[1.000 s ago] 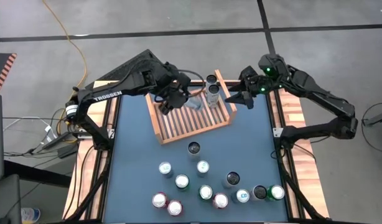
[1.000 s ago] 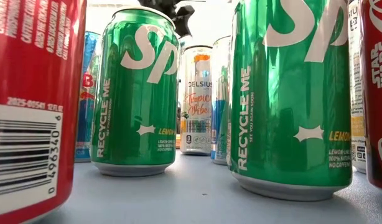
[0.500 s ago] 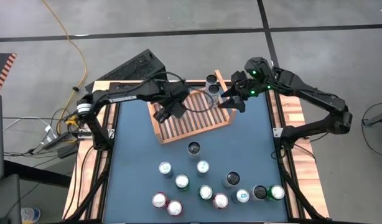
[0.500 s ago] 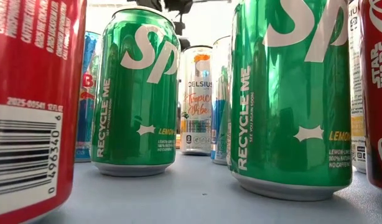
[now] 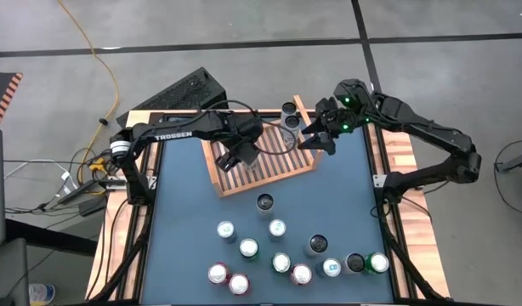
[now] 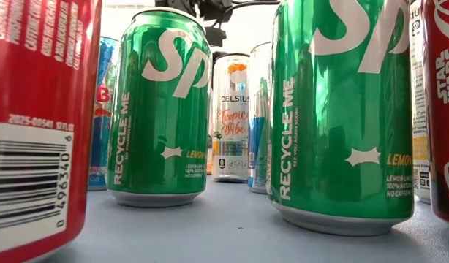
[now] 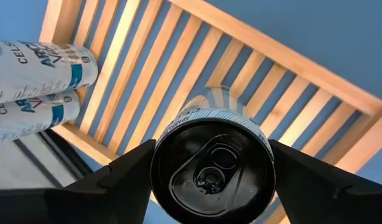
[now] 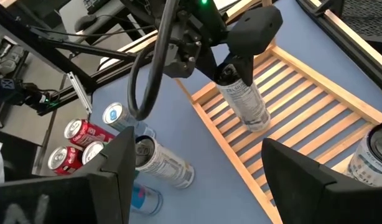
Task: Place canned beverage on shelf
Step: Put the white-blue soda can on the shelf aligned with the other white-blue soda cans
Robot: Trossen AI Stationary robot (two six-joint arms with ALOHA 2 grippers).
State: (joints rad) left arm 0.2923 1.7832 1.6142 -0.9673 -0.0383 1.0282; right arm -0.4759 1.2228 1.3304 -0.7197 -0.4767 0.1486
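The shelf (image 5: 263,163) lies slanted at the table's far middle. Two white cans (image 5: 290,116) stand in its far right corner and show again in the left wrist view (image 7: 32,87). My left gripper (image 5: 244,153) hangs over the shelf's slats (image 7: 147,74), shut on a slim white can with a black top (image 7: 213,168). The right wrist view shows this can (image 8: 244,99) tilted. My right gripper (image 5: 317,141) stands open at the shelf's right side, with nothing between its fingers (image 8: 104,180). My left gripper pinches the can at its top end (image 7: 161,149), one finger (image 7: 116,180) on each side of the rim. The fingers slant down from above. The can hangs tilted below them, its bottom end (image 8: 258,124) close over the slats. Whether it touches them I cannot tell.
Several loose cans stand on the blue table's near half (image 5: 278,228). In the low view they are green cans (image 6: 159,109), two red ones, blue ones and a white one (image 6: 230,117). One can (image 8: 160,163) stands in front of the shelf. Wooden boards (image 5: 395,153) edge the table.
My left gripper has sunk toward the shelf's slats with the can and tipped more steeply downward, drifting a little toward the table's near side. My right gripper has shifted slightly toward the shelf and stayed open.
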